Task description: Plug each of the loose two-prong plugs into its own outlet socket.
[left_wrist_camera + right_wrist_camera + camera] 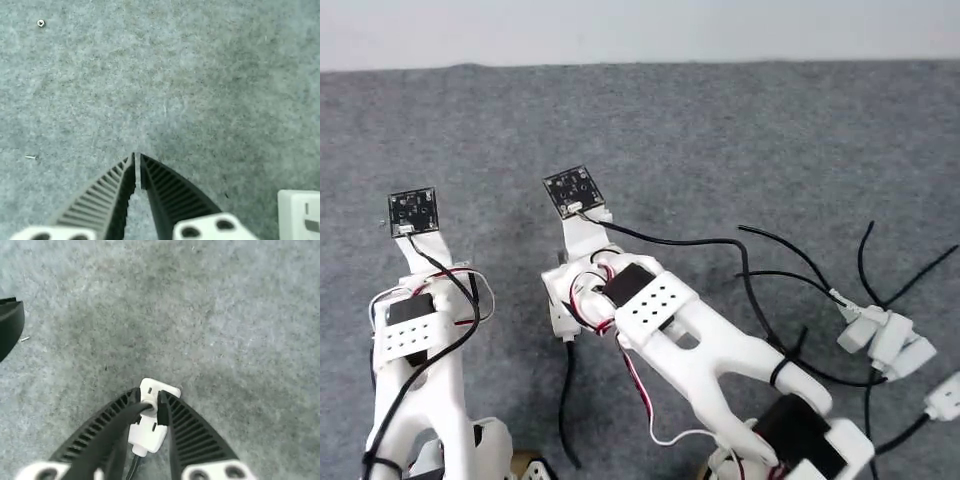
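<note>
table: grey felt top [720, 130], runs under everything, far edge meets a pale wall

right arm: [720, 350] white, base cut off at the near edge of the high view; wrist camera hides the fingers from above

left arm: [415, 370] white too, just beside the other one, base also cut off; fingers hidden under its own wrist the same way

black cables: [790, 275] a loose tangle on the right side of the table, too overlapped to count; several run off the edge

plug bunch: [882, 337] white pieces jammed together among the cables, looks like three, honestly can't separate plugs from sockets there

edge piece: [945, 397] one more white connector, cut off by the frame

black cord: [565, 400] one, trailing out from under the right arm's wrist

right gripper: [150, 402] clamped on one white plug [147, 432], ribbed fingers pinching its neck, square white piece past the tips is a separate slotted socket lying on the felt, plug held just above the felt; prongs not visible

left gripper: [137, 159] fingers pressed together bar a hairline gap, nothing between them, tips over bare felt

white block: [300, 215] one, near the left gripper, slot in its face, socket-like, mostly cropped

black shape: [10, 325] one curved thing at the frame edge, no idea what

screws: [31, 157] one beside the left gripper, [23, 339] one next to the black shape; possibly the same screw

nut: [40, 22] one, tiny, well apart from the fingers
</note>
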